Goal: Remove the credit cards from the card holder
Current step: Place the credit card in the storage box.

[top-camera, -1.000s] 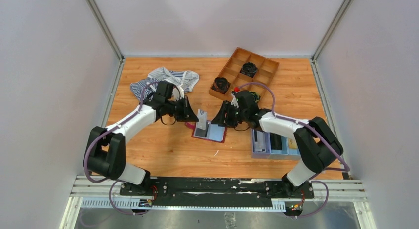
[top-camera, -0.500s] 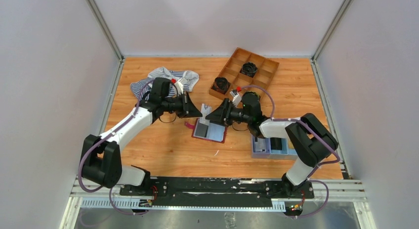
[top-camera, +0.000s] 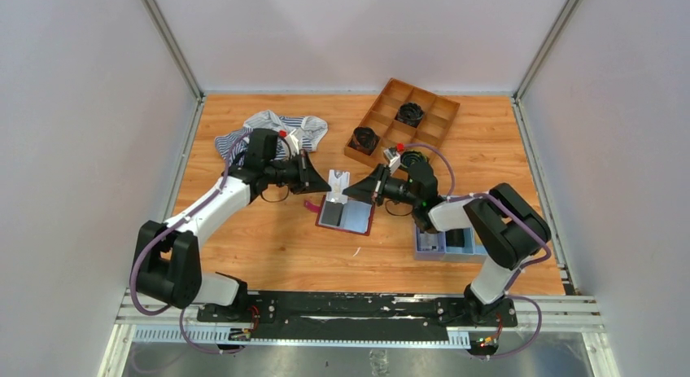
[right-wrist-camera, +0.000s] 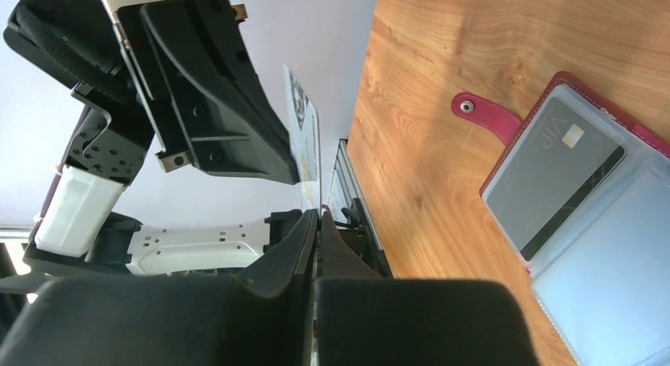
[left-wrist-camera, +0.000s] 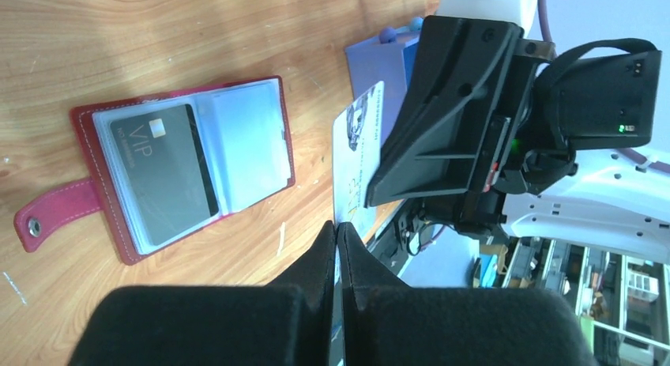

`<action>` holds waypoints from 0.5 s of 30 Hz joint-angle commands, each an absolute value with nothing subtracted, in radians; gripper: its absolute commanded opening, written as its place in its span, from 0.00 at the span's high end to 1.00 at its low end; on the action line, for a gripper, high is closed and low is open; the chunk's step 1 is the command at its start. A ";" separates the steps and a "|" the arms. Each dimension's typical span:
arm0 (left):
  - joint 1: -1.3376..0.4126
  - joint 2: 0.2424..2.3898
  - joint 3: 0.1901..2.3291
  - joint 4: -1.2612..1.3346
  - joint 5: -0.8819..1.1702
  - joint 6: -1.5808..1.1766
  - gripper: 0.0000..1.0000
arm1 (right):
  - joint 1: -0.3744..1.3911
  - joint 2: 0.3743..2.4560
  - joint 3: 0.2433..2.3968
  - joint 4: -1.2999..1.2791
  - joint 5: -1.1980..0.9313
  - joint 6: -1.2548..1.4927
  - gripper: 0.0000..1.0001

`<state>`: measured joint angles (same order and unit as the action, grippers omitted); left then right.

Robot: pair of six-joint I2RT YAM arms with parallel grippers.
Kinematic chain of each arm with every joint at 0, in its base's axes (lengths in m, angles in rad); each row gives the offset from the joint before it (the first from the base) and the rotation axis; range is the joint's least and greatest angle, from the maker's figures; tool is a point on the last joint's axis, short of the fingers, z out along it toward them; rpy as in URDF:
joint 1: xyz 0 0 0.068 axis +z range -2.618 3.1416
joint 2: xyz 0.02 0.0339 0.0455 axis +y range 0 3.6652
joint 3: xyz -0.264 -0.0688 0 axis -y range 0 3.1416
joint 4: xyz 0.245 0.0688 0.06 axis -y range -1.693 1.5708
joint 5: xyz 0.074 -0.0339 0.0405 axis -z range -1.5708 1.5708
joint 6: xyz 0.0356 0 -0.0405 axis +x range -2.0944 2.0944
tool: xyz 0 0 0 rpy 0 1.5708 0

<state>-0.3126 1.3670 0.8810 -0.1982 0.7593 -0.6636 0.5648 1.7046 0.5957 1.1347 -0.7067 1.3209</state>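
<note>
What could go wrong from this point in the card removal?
The white card is pinched in mid-air by both the left gripper and right gripper; pulling apart could bend or drop it. The dark VIP card sits in the open card holder, which nothing pins, so it may slide.

Bright, even light; soft wrist-view glare

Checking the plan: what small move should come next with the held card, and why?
Probably open the left gripper: it and the right gripper both pinch the same white card above the wallet, so the right can carry it off.
</note>
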 commanded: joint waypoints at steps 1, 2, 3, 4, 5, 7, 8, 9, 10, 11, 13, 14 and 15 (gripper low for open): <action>-0.321 1.377 0.889 -0.243 0.766 -0.632 1.00 | 0.549 1.640 0.580 1.096 -0.693 1.269 1.00; -0.321 1.378 0.898 -0.264 0.756 -0.617 1.00 | 0.546 1.616 0.584 1.030 -0.687 1.238 1.00; -0.321 1.379 0.905 -0.282 0.745 -0.604 0.99 | 0.543 1.587 0.590 0.953 -0.681 1.201 1.00; -0.321 1.379 0.910 -0.298 0.731 -0.588 0.91 | 0.542 1.555 0.602 0.869 -0.670 1.155 1.00; -0.321 1.379 0.918 -0.319 0.713 -0.579 0.82 | 0.539 1.518 0.617 0.761 -0.656 1.108 1.00; -0.321 1.380 0.934 -0.360 0.674 -0.548 0.70 | 0.531 1.437 0.654 0.528 -0.605 0.993 1.00; -0.322 1.381 0.946 -0.395 0.646 -0.529 0.66 | 0.523 1.392 0.670 0.409 -0.568 0.940 1.00; -0.322 1.381 0.954 -0.412 0.617 -0.512 0.64 | 0.514 1.346 0.685 0.296 -0.522 0.888 1.00; -0.322 1.381 0.963 -0.445 0.588 -0.496 0.63 | 0.500 1.297 0.697 0.182 -0.480 0.847 1.00; -0.322 1.381 0.969 -0.466 0.564 -0.480 0.62 | 0.482 1.253 0.705 0.089 -0.438 0.807 1.00; -0.322 1.379 0.974 -0.484 0.532 -0.465 0.61 | 0.433 1.154 0.714 -0.136 -0.367 0.733 1.00; -0.322 1.379 0.973 -0.484 0.524 -0.462 0.60 | 0.404 1.092 0.715 -0.213 -0.328 0.704 1.00; -0.322 1.380 0.971 -0.481 0.518 -0.462 0.59 | 0.367 1.041 0.713 -0.292 -0.293 0.680 1.00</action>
